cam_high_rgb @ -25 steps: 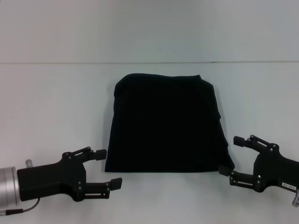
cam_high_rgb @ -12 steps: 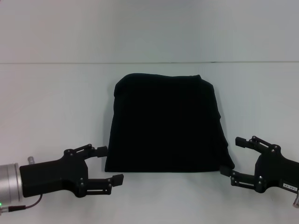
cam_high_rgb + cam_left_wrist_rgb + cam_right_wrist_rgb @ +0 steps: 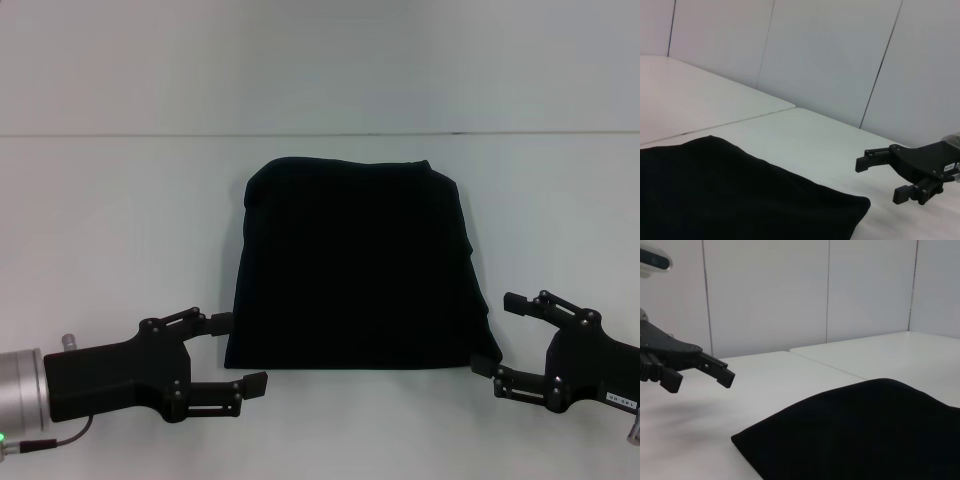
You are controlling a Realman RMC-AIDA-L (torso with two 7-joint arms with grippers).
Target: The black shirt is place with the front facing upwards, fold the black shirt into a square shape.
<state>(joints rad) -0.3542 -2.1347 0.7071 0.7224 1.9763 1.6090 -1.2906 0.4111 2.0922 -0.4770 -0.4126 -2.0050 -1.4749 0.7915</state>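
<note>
Flanking black shirt (image 3: 358, 268), folded near-square at table (image 3: 110, 230) centre, long axis 12–6. Left gripper (image 3: 238, 352) at its 7 o'clock corner, right gripper (image 3: 497, 335) at 5 o'clock; both spread wide, empty. Left looks marginally nearer hem.

1. We've got the left gripper (image 3: 238, 352) low at the near left, fingers spread wide apart and pointing inward toward the middle, nothing between them.
2. The left arm's silver wrist (image 3: 18, 395) comes in from the left edge, roughly level.
3. The right gripper (image 3: 496, 335) mirrors it at the near right, fingers parted too, pointing inward, holding nothing.
</note>
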